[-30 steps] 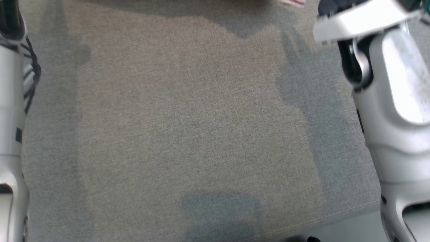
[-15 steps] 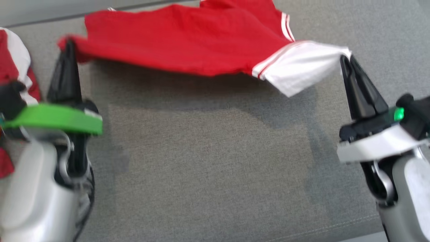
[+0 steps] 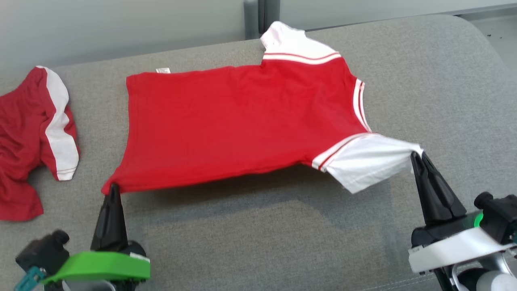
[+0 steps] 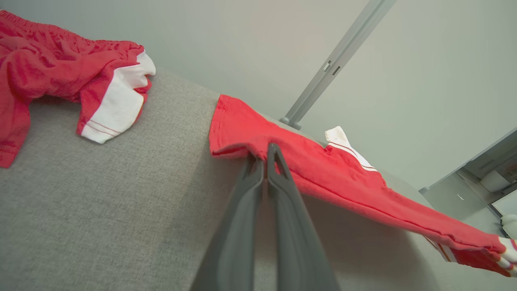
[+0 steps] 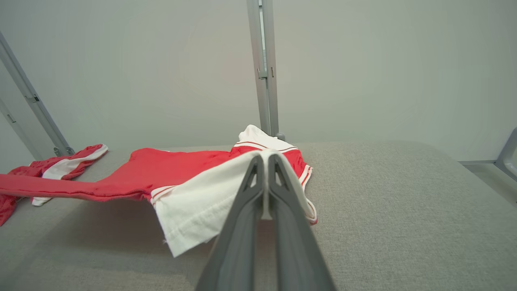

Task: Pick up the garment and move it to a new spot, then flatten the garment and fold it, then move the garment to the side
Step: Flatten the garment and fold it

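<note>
My left tool (image 3: 112,190) is pinched shut on the near hem corner of the red shirt (image 3: 234,121), and my right tool (image 3: 416,157) is clamped on its white sleeve (image 3: 363,161). The shirt is stretched between them, its near edge lifted off the grey cushion (image 3: 258,242) (a shadow lies beneath) and its far edge resting on it. Well to the left, red shorts (image 3: 28,137) lie crumpled.

I count two garments from here: one red short-sleeved knit shirt with white sleeves (image 3: 242,121) and one crumpled pair of red shorts with white side stripes (image 3: 24,133). One grey woven-fabric cushion (image 3: 258,242). Two dark long-fingered grippers — left gripper (image 3: 112,188), right gripper (image 3: 416,155).
</note>
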